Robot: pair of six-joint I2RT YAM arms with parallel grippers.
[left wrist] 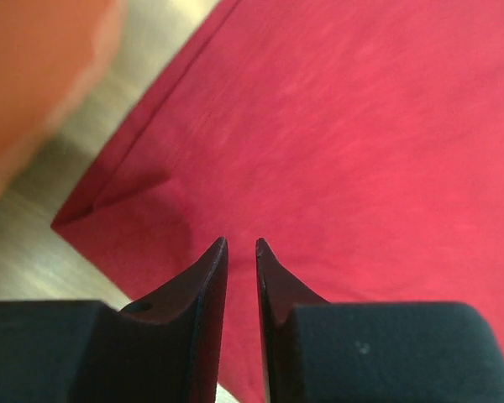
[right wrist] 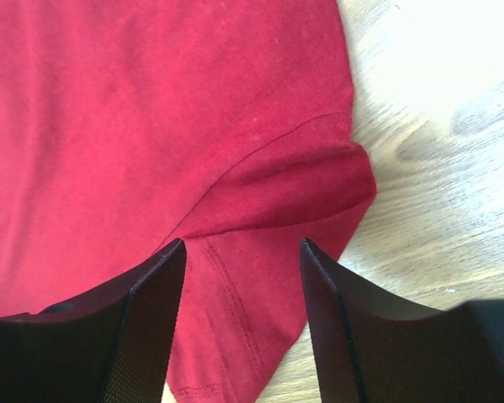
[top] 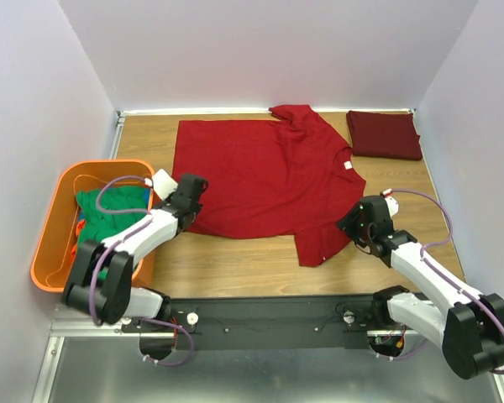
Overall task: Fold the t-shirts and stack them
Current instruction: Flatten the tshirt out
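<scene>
A bright red t-shirt (top: 260,176) lies spread flat on the wooden table, with one sleeve reaching the far edge. My left gripper (top: 191,195) hovers over its near-left corner; in the left wrist view the jaws (left wrist: 241,243) stand almost together with a thin slit, and the red cloth (left wrist: 361,126) lies flat below. My right gripper (top: 357,222) is open over the shirt's right sleeve (right wrist: 294,185), its fingers (right wrist: 244,245) straddling the sleeve seam with nothing held. A dark maroon t-shirt (top: 385,134) lies folded at the far right. Green t-shirts (top: 109,210) lie crumpled in the tub.
An orange plastic tub (top: 46,243) stands at the left edge, right beside my left arm; it shows as a blur in the left wrist view (left wrist: 34,75). White walls enclose the table on three sides. Bare wood (right wrist: 437,168) lies right of the sleeve.
</scene>
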